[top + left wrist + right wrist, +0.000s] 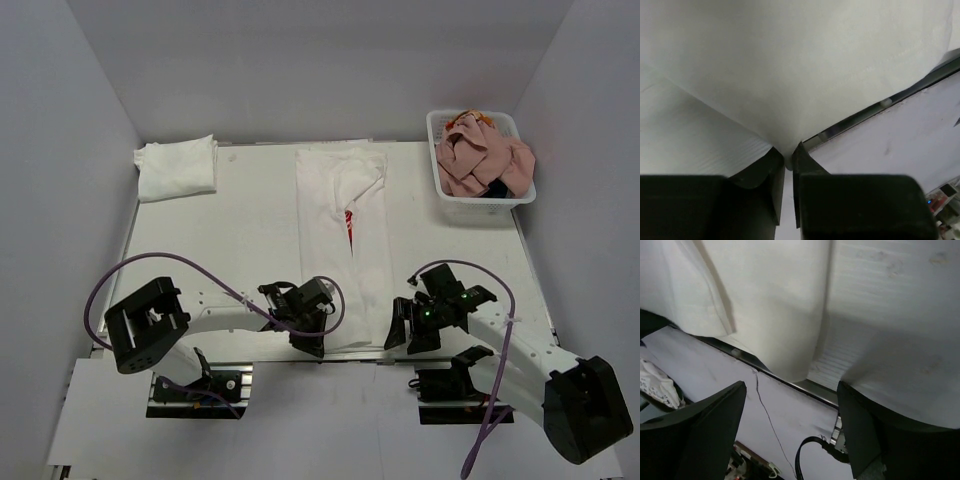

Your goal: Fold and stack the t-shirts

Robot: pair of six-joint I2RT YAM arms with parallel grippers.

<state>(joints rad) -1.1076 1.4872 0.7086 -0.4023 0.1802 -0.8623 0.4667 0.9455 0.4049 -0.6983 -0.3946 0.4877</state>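
Observation:
A white t-shirt (335, 200) with a red print (350, 225) lies folded into a long strip down the middle of the table. My left gripper (312, 340) is at its near left corner, shut on the hem (788, 157), and the white cloth (800, 65) spreads away from the jaws. My right gripper (405, 328) is open and empty at the near right corner. In the right wrist view the shirt's corner (785, 330) lies just beyond the open gripper (791, 390) at the table's near edge. A pink shirt (480, 160) and a navy one (497, 188) are in the basket.
A folded white shirt (177, 167) lies at the far left corner. The white mesh basket (437, 165) stands at the far right. The table's near metal edge (740, 355) runs just under both grippers. White walls enclose the sides and the back.

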